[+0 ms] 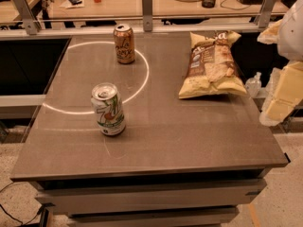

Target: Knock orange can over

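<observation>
The orange can (124, 43) stands upright near the far edge of the grey table (161, 131), left of centre, with pale cursive lettering and a silver top. My gripper (280, 98) hangs at the right edge of the view, beyond the table's right side and level with its middle. It is far from the orange can and touches nothing on the table.
A white-and-green 7UP can (108, 109) stands upright at the table's front left. A yellow-and-brown chip bag (212, 65) lies at the back right. A small clear bottle (254, 83) sits off the right edge. A railing and a desk stand behind the table.
</observation>
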Controlling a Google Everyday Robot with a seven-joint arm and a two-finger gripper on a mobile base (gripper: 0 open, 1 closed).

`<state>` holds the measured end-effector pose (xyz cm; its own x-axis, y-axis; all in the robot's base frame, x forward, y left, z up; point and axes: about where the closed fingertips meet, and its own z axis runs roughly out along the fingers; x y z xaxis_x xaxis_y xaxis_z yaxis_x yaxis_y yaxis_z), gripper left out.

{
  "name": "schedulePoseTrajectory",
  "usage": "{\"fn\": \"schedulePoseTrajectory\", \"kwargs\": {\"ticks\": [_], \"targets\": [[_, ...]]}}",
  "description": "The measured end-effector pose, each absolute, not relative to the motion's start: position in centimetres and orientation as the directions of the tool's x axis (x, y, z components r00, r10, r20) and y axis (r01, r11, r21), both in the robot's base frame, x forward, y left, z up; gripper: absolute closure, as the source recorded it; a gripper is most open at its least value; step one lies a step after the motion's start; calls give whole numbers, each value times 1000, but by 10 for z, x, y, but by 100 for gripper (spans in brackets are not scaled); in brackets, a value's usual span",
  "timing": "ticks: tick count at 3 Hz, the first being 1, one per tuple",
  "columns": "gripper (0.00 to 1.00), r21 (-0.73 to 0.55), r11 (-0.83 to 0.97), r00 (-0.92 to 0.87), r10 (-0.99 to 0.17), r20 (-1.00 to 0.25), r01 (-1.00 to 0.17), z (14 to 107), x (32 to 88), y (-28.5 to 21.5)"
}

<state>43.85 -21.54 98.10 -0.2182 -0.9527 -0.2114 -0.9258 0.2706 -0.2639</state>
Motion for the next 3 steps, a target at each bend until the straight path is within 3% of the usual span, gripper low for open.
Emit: {"fn": "schedulePoseTrajectory", "kwargs": {"ticks": [2, 3], "targets": [[0, -293, 295, -214, -937, -277, -910, 993, 453, -204], [0, -311, 380, -235, -879, -414, -871, 1012, 488, -183]]}}
